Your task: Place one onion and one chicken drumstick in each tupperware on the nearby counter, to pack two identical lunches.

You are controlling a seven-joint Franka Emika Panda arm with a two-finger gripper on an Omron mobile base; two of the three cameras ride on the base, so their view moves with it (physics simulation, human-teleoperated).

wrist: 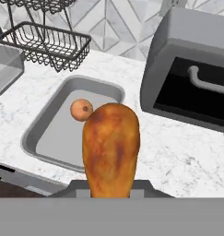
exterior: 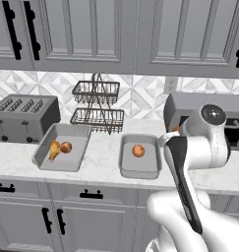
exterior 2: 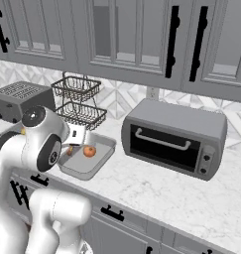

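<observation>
Orange-brown and club-shaped, the chicken drumstick (wrist: 111, 150) stood clamped in the two-finger gripper (wrist: 111, 186), whose jaws were drawn in tight on its lower end, with the thick end pointing away from the hand. Its long axis ran straight up the hand view, toward the shallow light-grey rectangular tupperware (wrist: 49, 120) lying ahead and a little to that view's left on the white marble-look counter (wrist: 178, 152). A small round orange-brown onion (wrist: 81, 109) already sat in that tray, touching none of its walls. The drumstick appeared to hang above the tray's near edge, though how high could not be told.

From the left base view, a second grey tray (exterior: 47, 147) sat further left beside the grey slotted toaster (exterior: 23, 117), holding a golden-yellow drumstick (exterior: 53, 148) and another orange ball (exterior: 66, 146) close together. That one looked packed. The nearer tray (exterior: 128, 160) lacked only its meat, so the coming move seemed a short reach forward and leftward before letting go, past the grey toaster oven (wrist: 196, 87) on the right.
</observation>
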